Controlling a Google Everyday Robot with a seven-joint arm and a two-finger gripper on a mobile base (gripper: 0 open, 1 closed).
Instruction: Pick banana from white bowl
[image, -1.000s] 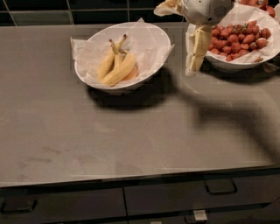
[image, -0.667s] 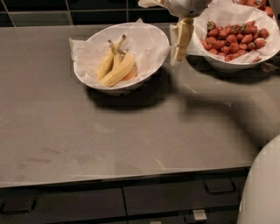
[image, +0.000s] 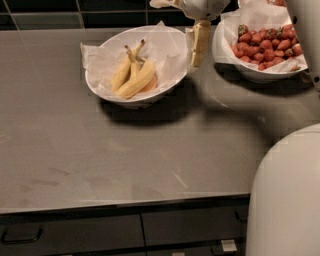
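Right now I am hanging the gripper (image: 197, 52) between the white bowl (image: 150, 99) and the strawberry bowl (image: 260, 75) (how wide it is standing, I cannot tell). The banana (image: 132, 77) is lying inside on the paper, so I am judging a leftward shift comes next.

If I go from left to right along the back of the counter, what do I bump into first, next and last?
white bowl with the bananas in it → the robot's gripper, hanging down just right of that bowl → bowl of strawberries
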